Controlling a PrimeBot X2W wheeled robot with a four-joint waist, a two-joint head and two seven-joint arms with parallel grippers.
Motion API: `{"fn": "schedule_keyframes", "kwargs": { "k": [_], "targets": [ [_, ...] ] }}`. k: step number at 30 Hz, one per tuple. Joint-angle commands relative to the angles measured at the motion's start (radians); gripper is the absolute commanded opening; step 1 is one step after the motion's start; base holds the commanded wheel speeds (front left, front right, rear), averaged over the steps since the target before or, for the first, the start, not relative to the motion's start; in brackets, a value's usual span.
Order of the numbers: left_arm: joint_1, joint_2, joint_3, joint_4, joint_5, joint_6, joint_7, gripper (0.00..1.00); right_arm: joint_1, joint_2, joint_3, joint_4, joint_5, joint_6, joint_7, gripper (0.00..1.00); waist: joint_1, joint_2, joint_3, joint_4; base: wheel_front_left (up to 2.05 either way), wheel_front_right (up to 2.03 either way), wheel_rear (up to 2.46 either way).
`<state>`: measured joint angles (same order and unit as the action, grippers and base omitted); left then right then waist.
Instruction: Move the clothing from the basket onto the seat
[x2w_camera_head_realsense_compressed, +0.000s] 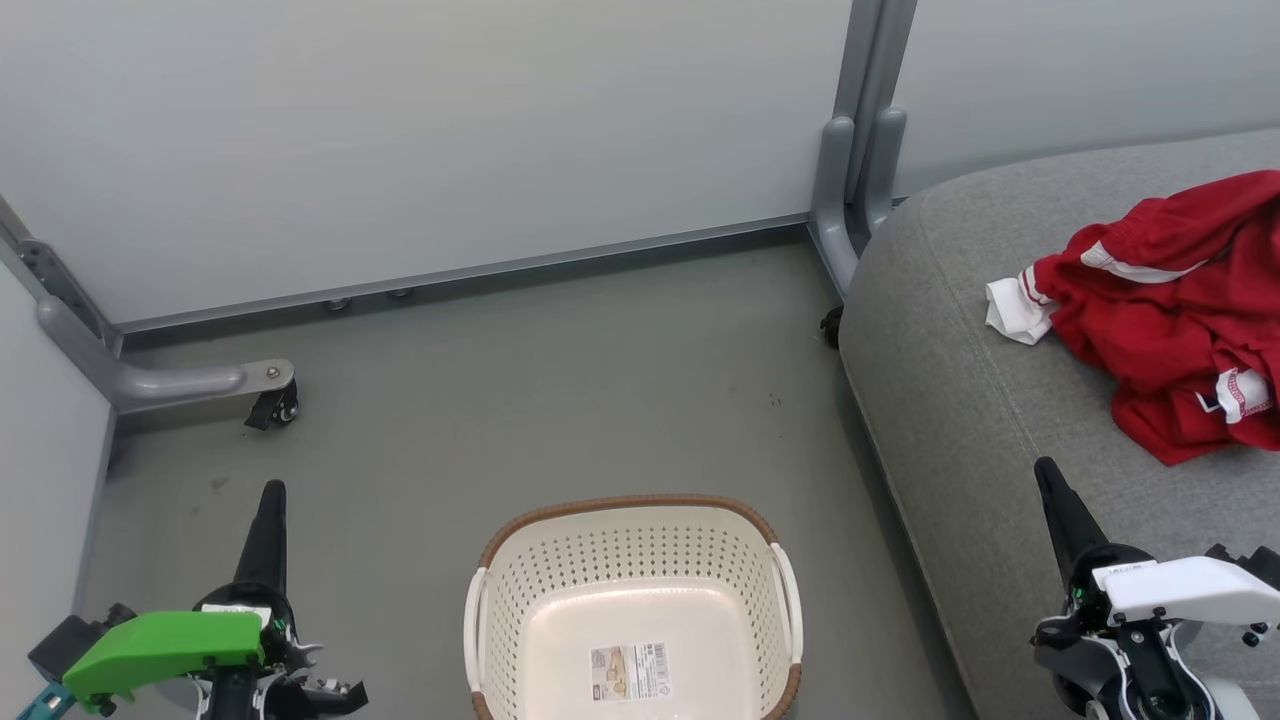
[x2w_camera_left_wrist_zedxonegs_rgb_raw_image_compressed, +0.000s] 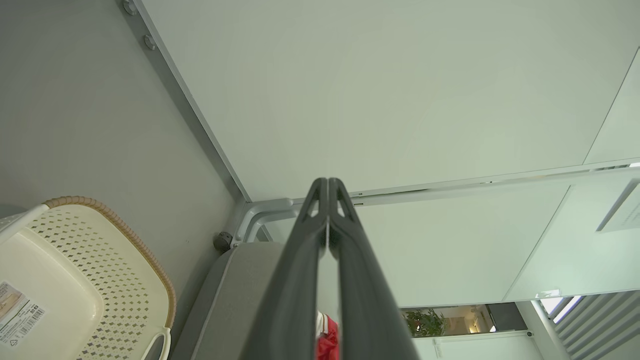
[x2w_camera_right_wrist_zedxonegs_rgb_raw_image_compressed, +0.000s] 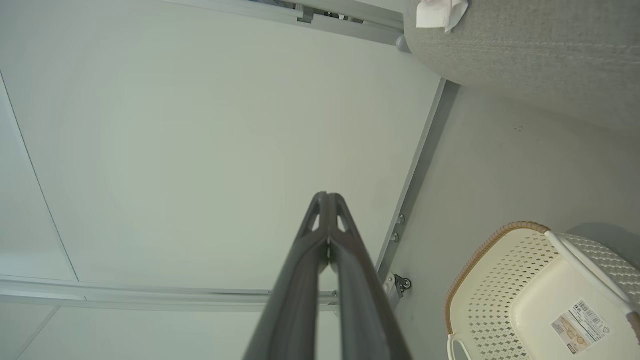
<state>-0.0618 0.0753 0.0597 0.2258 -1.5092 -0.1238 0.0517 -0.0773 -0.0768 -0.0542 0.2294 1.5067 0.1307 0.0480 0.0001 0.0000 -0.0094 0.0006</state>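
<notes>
Red clothing (x2w_camera_head_realsense_compressed: 1180, 310) heaped on the grey seat (x2w_camera_head_realsense_compressed: 960, 400).
Our left gripper (x2w_camera_head_realsense_compressed: 272, 490) and right gripper (x2w_camera_head_realsense_compressed: 1045, 468) flank the cream basket (x2w_camera_head_realsense_compressed: 620, 550) on the floor (x2w_camera_head_realsense_compressed: 600, 380), each with jaws pressed together on nothing.

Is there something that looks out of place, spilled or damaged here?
Nothing is spilled or damaged. The only untidy thing is the clothing, which lies in a crumpled red heap on the seat, a white cuff sticking out. The basket stands upright on the floor, empty apart from its sticker.
</notes>
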Motion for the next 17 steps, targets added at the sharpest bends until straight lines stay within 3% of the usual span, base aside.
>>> {"fn": "schedule_keyframes", "kwargs": {
  "k": [1,17],
  "targets": [
    [-0.027,0.004,0.005,0.0,-0.024,-0.006,0.005,0.0,-0.018,-0.004,-0.006,0.002,0.023,0.0,0.007,0.0,-0.0001,0.0,0.001,0.0,0.0,0.0,0.0],
    [-0.051,0.0,0.023,0.019,-0.129,-0.009,0.036,0.0,-0.034,0.0,-0.025,0.015,0.132,0.0,0.039,0.0,-0.0001,0.0,0.012,-0.001,0.0,0.0,0.0]
  ]
}}
